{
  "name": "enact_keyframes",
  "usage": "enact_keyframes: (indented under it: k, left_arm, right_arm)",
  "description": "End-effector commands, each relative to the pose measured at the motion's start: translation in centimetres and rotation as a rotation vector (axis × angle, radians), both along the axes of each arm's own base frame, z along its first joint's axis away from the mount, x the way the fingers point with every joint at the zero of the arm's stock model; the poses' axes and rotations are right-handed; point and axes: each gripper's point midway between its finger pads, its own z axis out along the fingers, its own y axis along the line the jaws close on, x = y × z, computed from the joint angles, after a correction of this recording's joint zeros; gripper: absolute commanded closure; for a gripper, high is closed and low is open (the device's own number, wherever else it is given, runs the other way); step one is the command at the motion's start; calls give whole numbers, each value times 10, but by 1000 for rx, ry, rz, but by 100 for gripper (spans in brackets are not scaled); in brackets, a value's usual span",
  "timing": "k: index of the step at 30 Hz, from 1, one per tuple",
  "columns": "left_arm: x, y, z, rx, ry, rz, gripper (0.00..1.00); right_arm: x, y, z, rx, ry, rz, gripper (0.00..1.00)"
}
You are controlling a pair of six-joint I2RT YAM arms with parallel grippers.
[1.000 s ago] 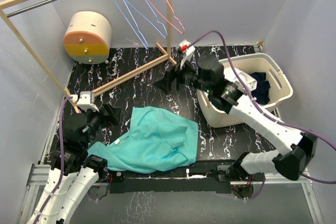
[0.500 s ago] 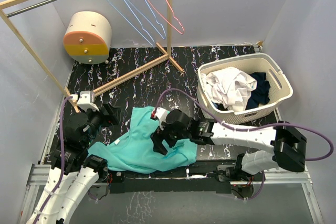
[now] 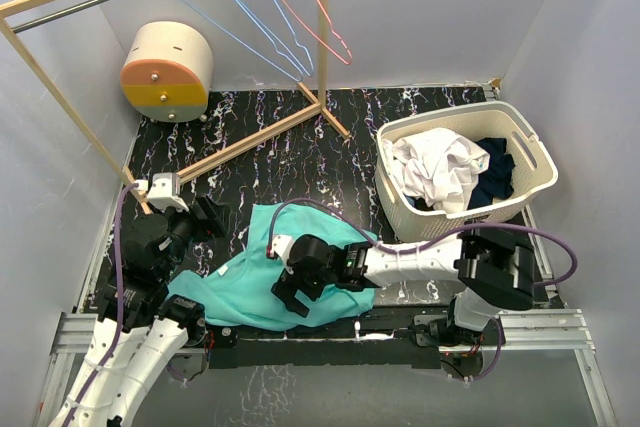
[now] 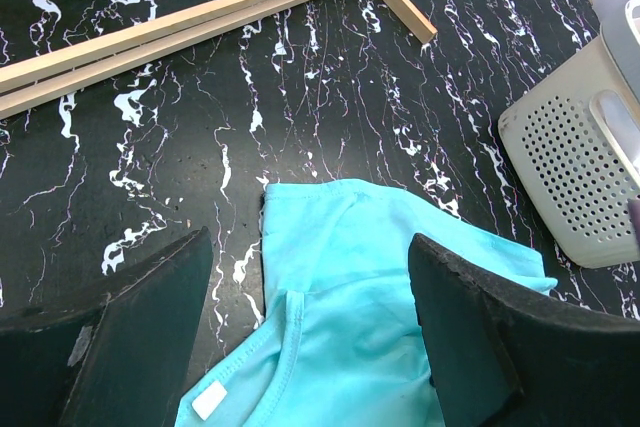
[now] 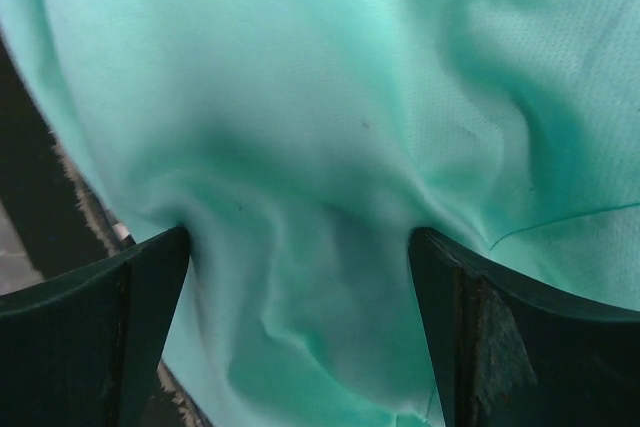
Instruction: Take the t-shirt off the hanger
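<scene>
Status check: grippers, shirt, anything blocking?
Left gripper open, hovering beside the teal fabric t-shirt. Right gripper open, pressed into it. Shirt rumpled on the black marbled table, no hanger in it. No obstruction seen.

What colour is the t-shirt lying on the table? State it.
Turquoise: a plain t-shirt, no print visible. Clearest in the left wrist view.
</scene>
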Motion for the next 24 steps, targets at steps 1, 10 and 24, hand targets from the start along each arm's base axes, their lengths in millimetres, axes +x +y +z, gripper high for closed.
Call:
enact_keyframes:
  k: [1,10,24]
  left_arm:
    - [0,2,6,-4,-10,13,23]
    - [-1,3,6,-4,-12,16,23]
    - [-1,3,6,-5,-13,15,23]
  right_arm:
    - [26,23,4,36,-96,-63,4]
    - [83,-6,-39,-154,-117,-366,82]
    - [260,-157,164,431,-8,-915,92]
